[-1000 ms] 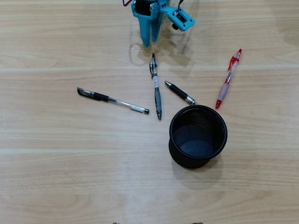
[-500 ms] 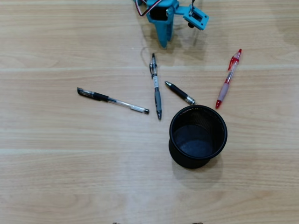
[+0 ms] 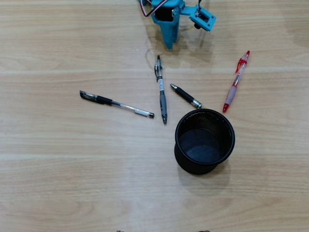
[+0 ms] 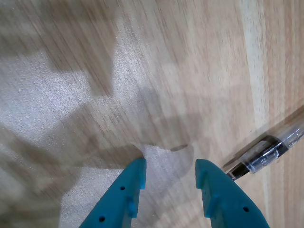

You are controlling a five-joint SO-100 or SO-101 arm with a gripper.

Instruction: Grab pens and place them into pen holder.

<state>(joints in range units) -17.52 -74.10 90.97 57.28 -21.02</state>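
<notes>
- Gripper of teal plastic hung above the pale wooden counter with its two fingers parted and nothing between them, seen from the wrist; from overhead it stood at the top edge.
- Black-and-grey clicker pen lay just below the gripper's tip, running almost straight down the overhead view; its clear, black-banded end showed beside the right finger in the wrist view.
- Clear pen with a black cap lay to the left, slanted, its tip near the clicker pen's lower end.
- Short dark pen lay slanted between the clicker pen and the round black wire-mesh pen holder, its lower end at the rim.
- Red-and-translucent pen lay up and right of the holder.
- Holder stood upright, no pen inside.
</notes>
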